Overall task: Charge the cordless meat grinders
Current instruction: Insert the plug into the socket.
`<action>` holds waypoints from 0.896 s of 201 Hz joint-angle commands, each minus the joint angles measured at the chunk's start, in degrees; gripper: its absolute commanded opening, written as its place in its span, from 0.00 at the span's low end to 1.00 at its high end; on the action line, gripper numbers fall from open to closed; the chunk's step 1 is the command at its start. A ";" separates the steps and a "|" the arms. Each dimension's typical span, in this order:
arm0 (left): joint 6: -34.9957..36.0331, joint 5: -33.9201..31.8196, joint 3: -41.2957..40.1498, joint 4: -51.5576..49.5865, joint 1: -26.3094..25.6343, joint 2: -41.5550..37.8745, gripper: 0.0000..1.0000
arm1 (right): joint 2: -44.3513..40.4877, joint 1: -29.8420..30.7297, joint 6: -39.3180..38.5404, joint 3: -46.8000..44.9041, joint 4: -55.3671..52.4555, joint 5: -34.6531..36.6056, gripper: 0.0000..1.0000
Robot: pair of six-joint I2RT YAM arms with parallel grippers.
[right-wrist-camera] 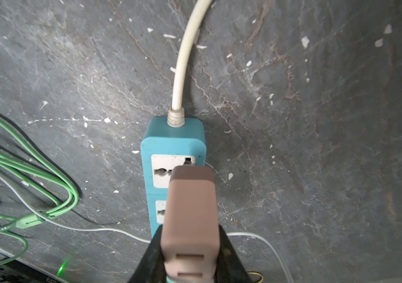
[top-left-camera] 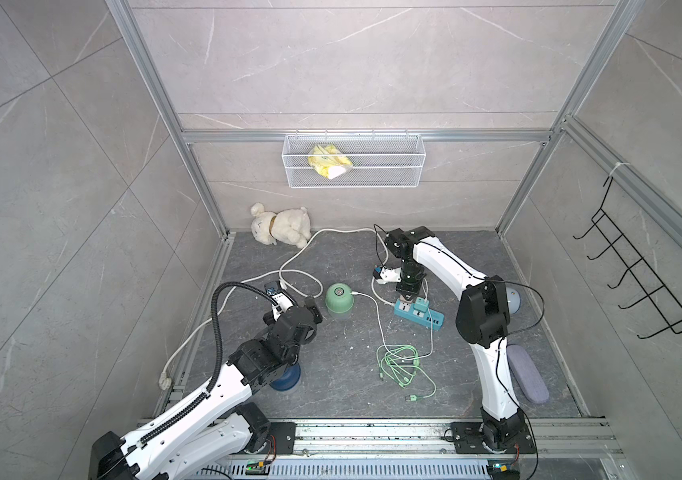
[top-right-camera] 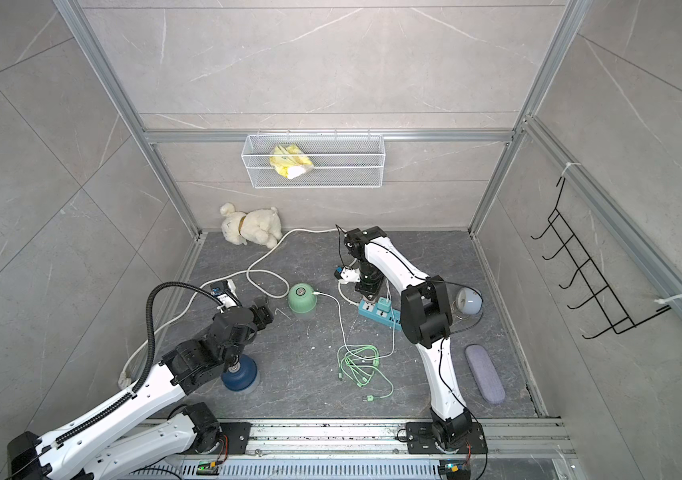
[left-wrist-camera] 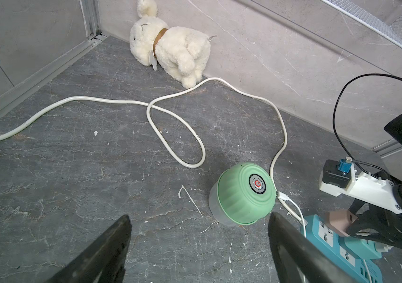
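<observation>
— While your left arm (top-left-camera: 223,386) is hanging over the navy grinder (top-right-camera: 240,376) up front, where's the mint grinder (top-left-camera: 339,300) sitting?
— Centred on the worktop (top-left-camera: 331,374), just past your left hand (left-wrist-camera: 198,220), gaping empty. Alongside, your right hand (right-wrist-camera: 190,247) is clamping a pink charger (right-wrist-camera: 191,208) over the teal power strip (right-wrist-camera: 173,139).

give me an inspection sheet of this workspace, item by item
surface: dark stone tabletop, white flecks, no spill seen
job's things: mint grinder upright, thin white cable plugged into its side; navy grinder partly under the left arm, no cable seen on it
clutter: plush dog, grey globe, grey case
grippers: left gripper open, empty, near the mint grinder; right gripper shut on pink charger over the teal power strip, seating cannot be told
cables: thick white cord looped; green cable bundle loose
surroundings: wire basket holding yellow packet; black hook rack on side wall
</observation>
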 commanded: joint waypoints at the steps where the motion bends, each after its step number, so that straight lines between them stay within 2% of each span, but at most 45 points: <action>1: 0.35 -0.52 1.17 1.46 0.47 -0.23 0.89 | -1.54 0.04 -0.88 -1.42 -1.59 -2.23 0.00; 125: -0.10 -0.61 0.80 1.28 0.46 -0.73 0.89 | -0.53 -0.04 0.78 -0.95 -1.40 1.81 0.00; 180: -0.08 -0.68 0.80 1.28 0.47 -0.65 0.89 | 0.03 -0.04 0.62 -0.94 -2.38 -1.40 0.00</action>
